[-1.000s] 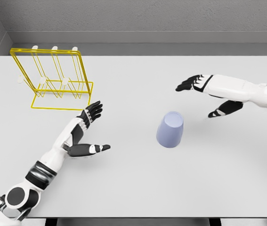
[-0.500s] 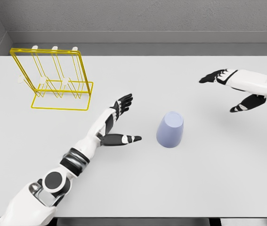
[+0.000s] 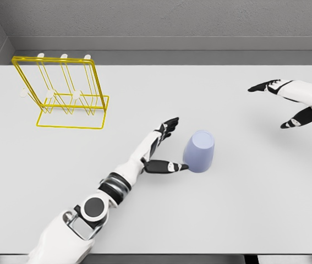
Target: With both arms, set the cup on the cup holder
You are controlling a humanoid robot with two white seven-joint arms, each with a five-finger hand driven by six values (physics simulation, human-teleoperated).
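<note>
Just right of the left hand (image 3: 164, 149), fingers spread, sits the cup (image 3: 199, 152), base up, thumb possibly touching; right hand (image 3: 290, 102), open too, is well apart.

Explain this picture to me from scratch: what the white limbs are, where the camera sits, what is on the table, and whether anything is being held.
This is a simulator's render, seen from a camera on a humanoid robot's head looking down at a pale grey table. The white limbs are its two arms, each ending in a dark five-finger hand.

The left hand comes in from the lower left. Its fingers are spread open, with the thumb reaching the base of the lilac plastic cup, which stands mouth down near the middle of the table. The hand is at the cup's side but has not closed on it.

The right hand enters from the right edge, open as well, far from the cup.

At the back left stands the yellow wire cup holder, with upright pegs. No cup hangs on it.

Nothing is held right now.
</note>
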